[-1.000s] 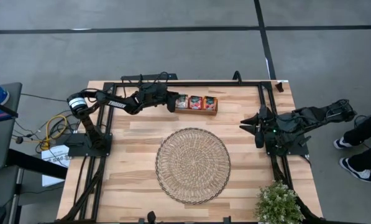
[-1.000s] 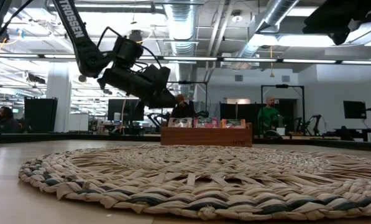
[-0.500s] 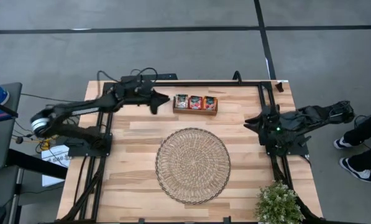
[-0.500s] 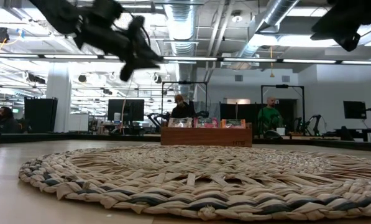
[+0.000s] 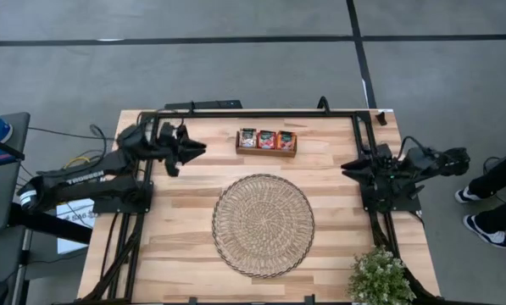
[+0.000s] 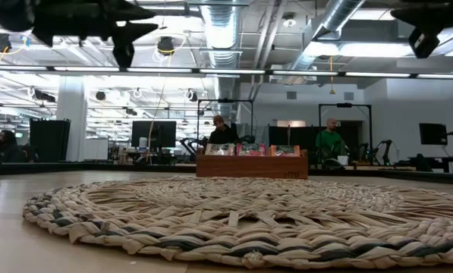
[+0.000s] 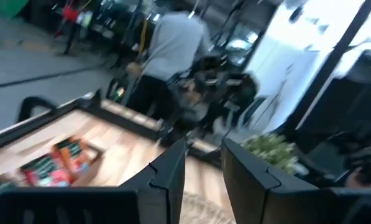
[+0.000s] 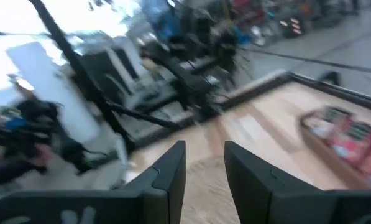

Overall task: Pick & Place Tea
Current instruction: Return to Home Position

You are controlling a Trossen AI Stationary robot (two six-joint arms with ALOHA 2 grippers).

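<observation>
Nearest, lower centre of the high view: the woven mat (image 5: 263, 224) is seen bare on the bench (image 5: 185, 212). No sachet is found on it or on the boards around it.

Mid-bench: the left hand (image 5: 198, 147) is now held at upper left, well apart from the wooden tray (image 5: 266, 153). One second ago it was over the tray's left end, and half a second ago just beside it. The right hand (image 5: 346, 167) has likewise been drawn back toward the right edge. In the low view both arms are carried high, at the top corners of the frame. In the left wrist view the fingers (image 7: 168, 180) are parted by a narrow gap with nothing held between them. The right hand's fingers (image 8: 166, 177) are parted the same way, also empty.

Judged from this: the sorting is taken as done, and only the retreat to rest is left.

Far, upper centre: the tea (image 5: 266, 139) is stood in the tray's three sections. It lies right of the left hand and left of the right hand, and is touched by neither. Beyond the bench, people (image 6: 223, 130) are seen in the room.
</observation>
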